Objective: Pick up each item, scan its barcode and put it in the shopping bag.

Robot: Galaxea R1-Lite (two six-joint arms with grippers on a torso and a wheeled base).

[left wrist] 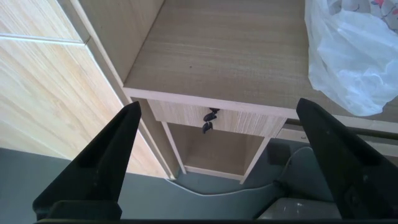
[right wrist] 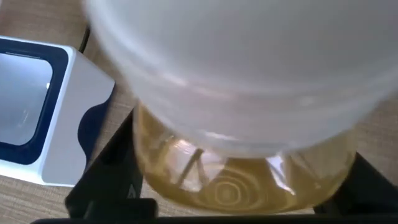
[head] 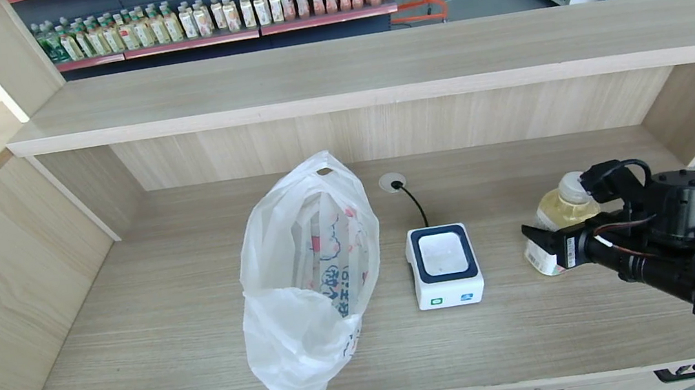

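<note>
Clear plastic bottle of yellow liquid (head: 565,202) — between right gripper's closing fingers beside white, blue-rimmed scanner (head: 444,265), likely for scanning; left gripper (left wrist: 221,109) — fingers wide, empty.

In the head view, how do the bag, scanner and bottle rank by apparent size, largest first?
1. The bag, clearly largest.
2. The scanner and bottle look about alike; the bottle is partly hidden, so no ranking between them.
</note>
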